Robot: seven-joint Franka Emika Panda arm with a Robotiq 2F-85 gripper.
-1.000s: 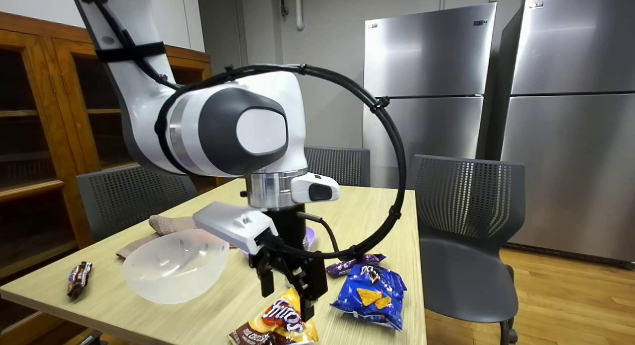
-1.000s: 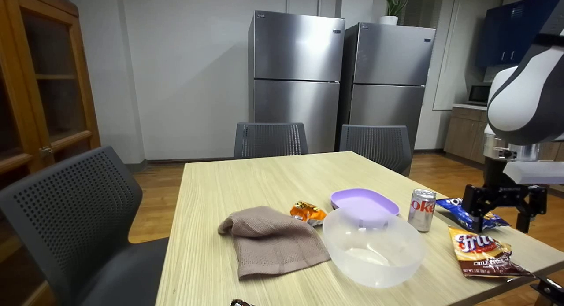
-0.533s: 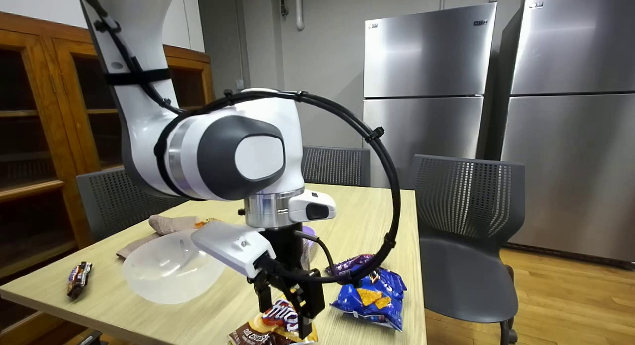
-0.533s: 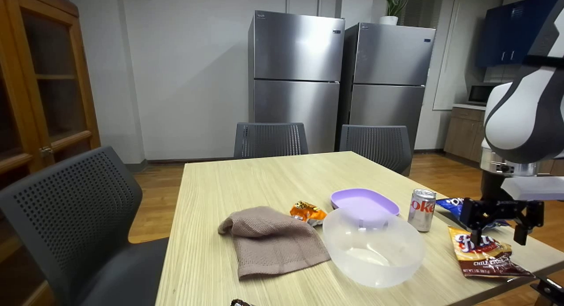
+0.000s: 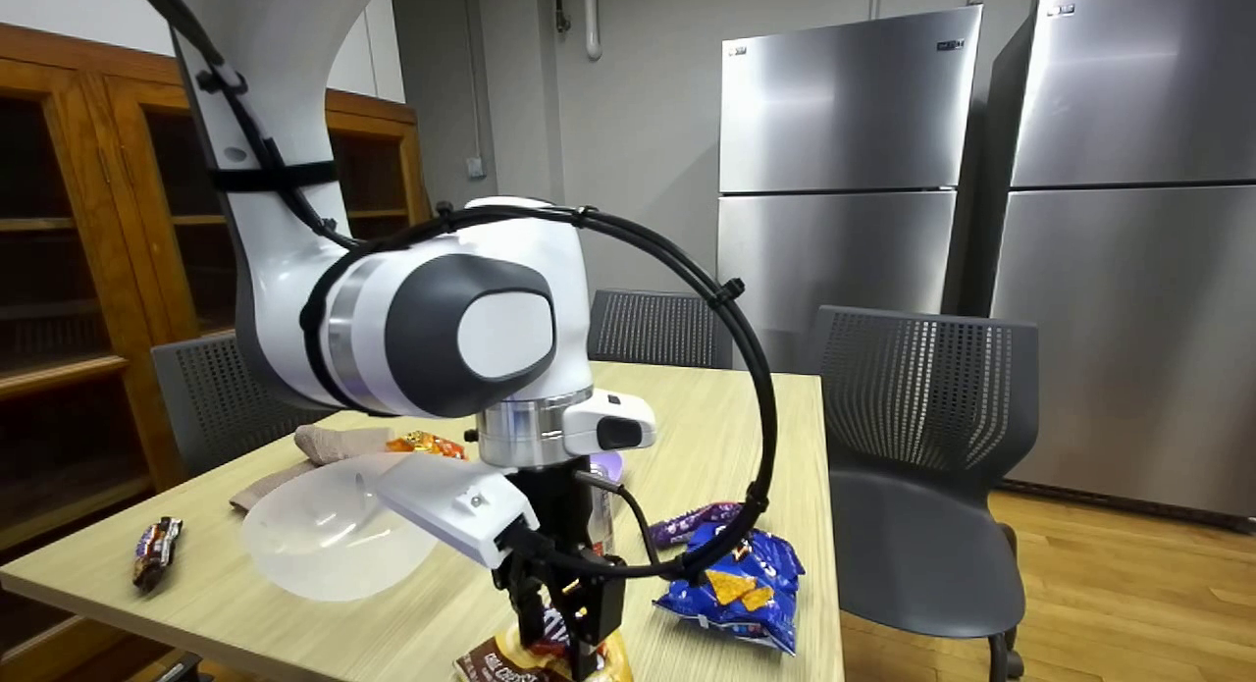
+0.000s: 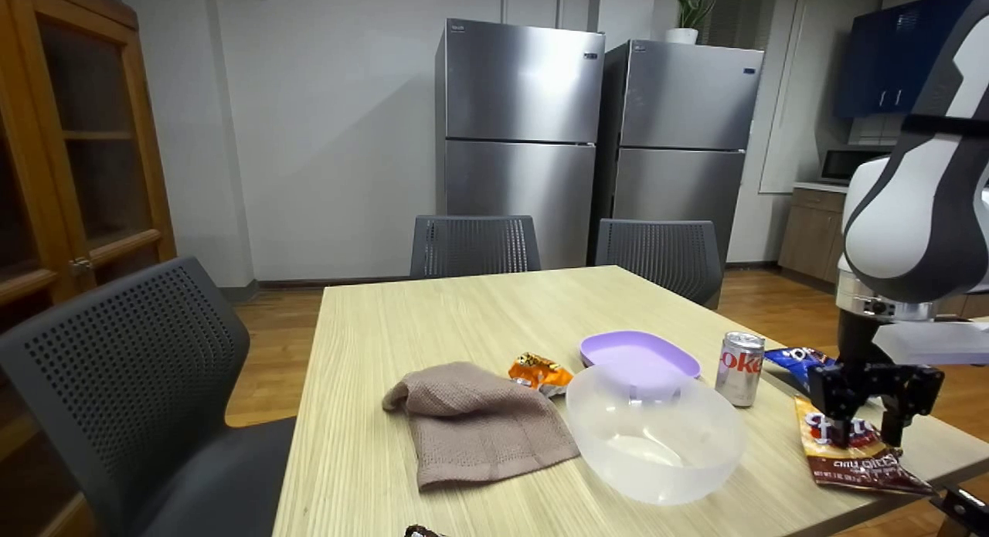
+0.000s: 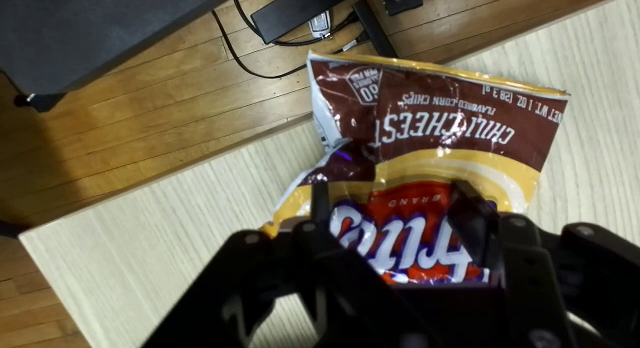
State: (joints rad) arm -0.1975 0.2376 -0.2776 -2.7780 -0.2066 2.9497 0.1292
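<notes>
A brown and yellow Fritos bag (image 7: 450,132) lies near the table's front edge, one end reaching past that edge in the wrist view. It also shows in both exterior views (image 5: 502,662) (image 6: 858,475). My gripper (image 7: 390,198) points down over its middle, also seen in both exterior views (image 5: 556,648) (image 6: 866,438). The two fingers stand partly closed, with the bag's printed logo between them. Their tips are at the bag's surface; whether they squeeze it firmly does not show. A blue chip bag (image 5: 736,589) lies beside the gripper.
On the table (image 6: 448,313) are a frosted bowl (image 6: 657,452), a purple plate (image 6: 641,357), a Coke can (image 6: 740,371), a brown cloth (image 6: 487,433), an orange packet (image 6: 538,373), a purple wrapper (image 5: 692,523) and a small dark-wrapped bar (image 5: 157,554). Chairs (image 5: 927,466) stand around it.
The gripper has come down onto the Fritos bag and shifted slightly. Its fingers have moved closer together. The bag has shifted and creased a little. The other things have not moved.
</notes>
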